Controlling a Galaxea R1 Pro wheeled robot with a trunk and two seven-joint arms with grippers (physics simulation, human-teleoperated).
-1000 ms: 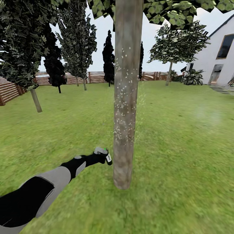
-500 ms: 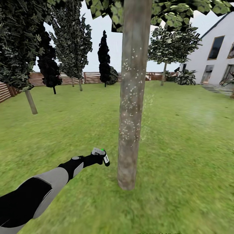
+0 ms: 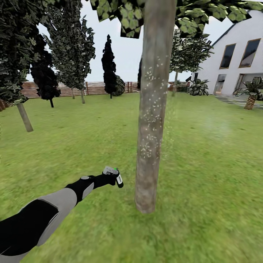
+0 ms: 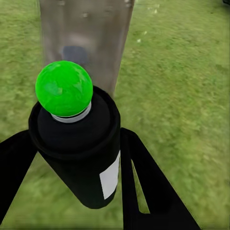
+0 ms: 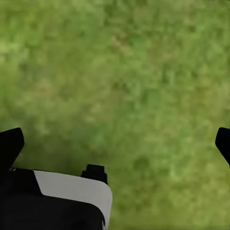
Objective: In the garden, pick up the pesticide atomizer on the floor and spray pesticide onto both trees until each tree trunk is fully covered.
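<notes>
Gripping one pesticide atomizer point(image 4: 76, 143) in left jaws, beside one speckled tree trunk point(image 3: 151, 109), right jaws spread apart.

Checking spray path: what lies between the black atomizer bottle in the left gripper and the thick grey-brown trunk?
Nothing solid: in the head view only bare grass separates the black, green-topped atomizer from the speckled grey-brown trunk.

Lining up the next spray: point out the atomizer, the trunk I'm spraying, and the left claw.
atomizer point(image 4: 76, 153), left wrist view, black body.
tree trunk point(image 3: 151, 109), head view, speckled middle.
left claw point(image 3: 116, 178), head view, at the fingertips.
</notes>
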